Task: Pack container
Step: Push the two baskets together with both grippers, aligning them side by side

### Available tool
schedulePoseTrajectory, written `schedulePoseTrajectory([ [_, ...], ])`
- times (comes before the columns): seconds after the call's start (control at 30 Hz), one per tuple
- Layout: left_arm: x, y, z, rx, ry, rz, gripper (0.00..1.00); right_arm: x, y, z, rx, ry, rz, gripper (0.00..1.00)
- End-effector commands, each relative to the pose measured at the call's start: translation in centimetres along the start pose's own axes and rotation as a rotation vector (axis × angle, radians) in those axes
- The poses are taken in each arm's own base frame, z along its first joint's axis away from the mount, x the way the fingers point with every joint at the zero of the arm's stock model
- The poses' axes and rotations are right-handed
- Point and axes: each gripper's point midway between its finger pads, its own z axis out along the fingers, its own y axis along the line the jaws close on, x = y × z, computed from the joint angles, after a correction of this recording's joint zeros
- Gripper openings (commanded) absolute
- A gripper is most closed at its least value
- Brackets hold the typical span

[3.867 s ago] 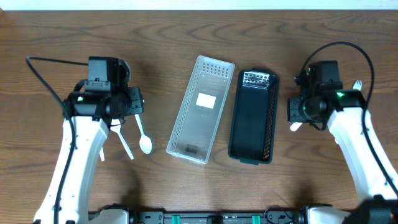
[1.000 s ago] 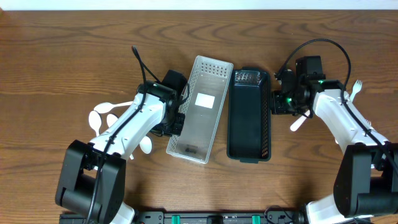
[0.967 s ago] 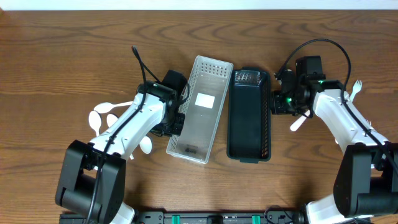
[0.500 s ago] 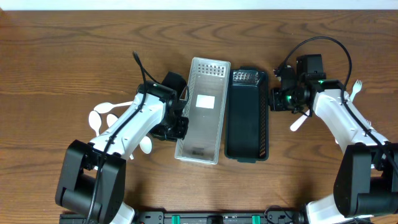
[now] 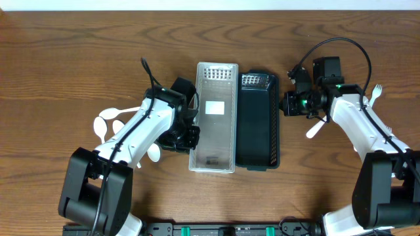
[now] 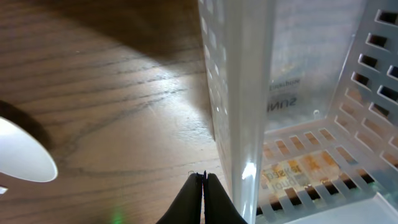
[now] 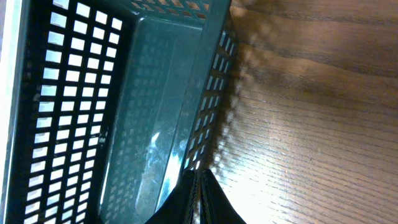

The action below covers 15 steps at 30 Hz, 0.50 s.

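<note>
A clear perforated basket and a black perforated basket lie side by side, long walls touching, both empty but for labels. My left gripper is shut and empty, its tip against the outside of the clear basket's left wall. In the left wrist view the closed fingertips are above the table beside that wall. My right gripper is shut and empty against the black basket's right wall. In the right wrist view its fingertips touch that wall.
White plastic spoons lie left of my left arm, and one spoon bowl lies beside it, which also shows in the left wrist view. A white fork and a spoon lie on the right.
The clear basket has swung from tilted to straight and the black basket has slid left. The two now stand parallel and touching. Both shut grippers moved inward with them.
</note>
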Motion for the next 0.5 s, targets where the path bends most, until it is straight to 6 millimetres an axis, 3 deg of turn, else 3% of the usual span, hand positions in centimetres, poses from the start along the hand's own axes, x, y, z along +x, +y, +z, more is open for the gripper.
schedulePoseTrajectory([
  [0.0,0.4,-0.9,0.0,0.049,0.014,-0.008,0.06,-0.6,0.8,0.0,-0.03,-0.012,-0.029,0.06],
  [0.33,-0.1,-0.7,0.0,0.038,-0.004,0.001,0.05,-0.8,0.7,0.0,-0.028,-0.019,-0.034,0.08],
  [0.47,-2.0,1.4,-0.5,-0.097,-0.092,0.012,0.06,-1.0,-0.4,-0.1,0.038,-0.027,-0.035,0.12],
])
